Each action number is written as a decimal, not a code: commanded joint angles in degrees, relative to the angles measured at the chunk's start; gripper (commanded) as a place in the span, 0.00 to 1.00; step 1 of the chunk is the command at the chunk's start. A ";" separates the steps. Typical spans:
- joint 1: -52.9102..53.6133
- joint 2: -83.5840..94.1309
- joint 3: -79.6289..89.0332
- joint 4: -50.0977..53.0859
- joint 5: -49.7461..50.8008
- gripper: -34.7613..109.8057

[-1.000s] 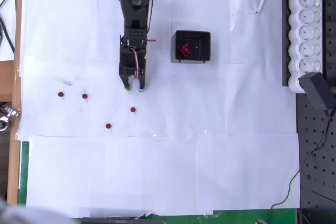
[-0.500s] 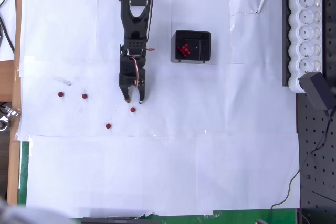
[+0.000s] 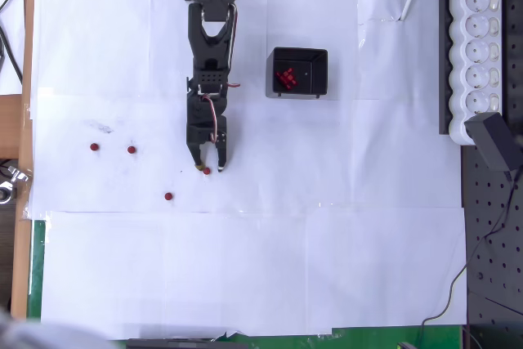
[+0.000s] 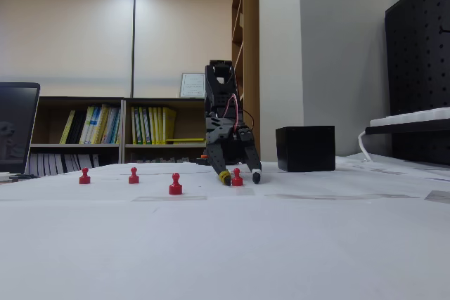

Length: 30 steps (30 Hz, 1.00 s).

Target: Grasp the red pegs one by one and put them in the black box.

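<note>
Looking down, we see our tool (image 3: pixel 207 169) low on the worktop (image 3: pixel 327 243), its tips a little apart around one peg (image 3: pixel 207 171), not yet squeezing. If we close off-centre, the tiny peg could tip or roll away. Three more pegs (image 3: pixel 131 149) wait to the left. The box (image 3: pixel 299 73) sits just right of the arm.

Black arm (image 3: pixel 208 55), orange at base, red and white wires, end effector (image 3: pixel 207 167) light-tipped
</note>
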State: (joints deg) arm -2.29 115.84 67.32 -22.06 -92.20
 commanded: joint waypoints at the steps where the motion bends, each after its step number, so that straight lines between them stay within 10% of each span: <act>1: -0.26 0.53 3.96 -1.14 -0.44 0.34; 23: 0.53 0.88 4.31 1.14 0.09 0.24; 30: 0.44 -9.76 14.06 40.78 -7.03 0.24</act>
State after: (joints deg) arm -1.76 113.03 73.30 -6.50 -94.75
